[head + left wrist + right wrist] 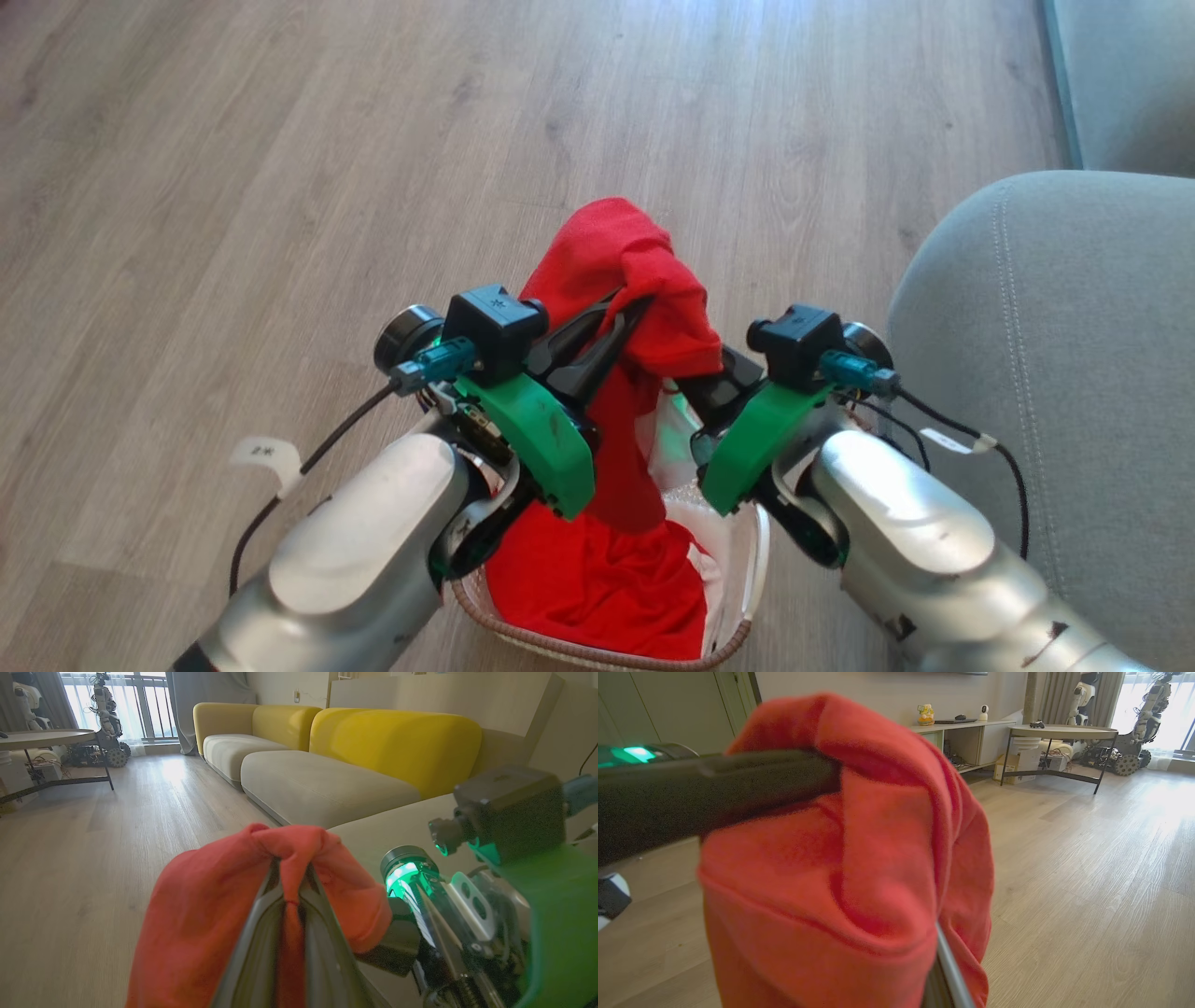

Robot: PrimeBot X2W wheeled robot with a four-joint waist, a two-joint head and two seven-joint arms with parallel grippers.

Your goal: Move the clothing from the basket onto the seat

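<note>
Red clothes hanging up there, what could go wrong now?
1. The left jaws pinch only a thin fold of the clothing, so it may slip out and land on the floor.
2. Its lower part hangs down above the basket; moving sideways too low could bump or tip the basket.
3. The clothing drapes over the right jaws, so it might snag there on the way to the seat.

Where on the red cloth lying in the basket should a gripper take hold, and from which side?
Probably from straight above, through the open top of the basket, pinching a wrinkle near the middle of the red cloth. It lies slack and low, and the basket walls close off any sideways approach.
</note>
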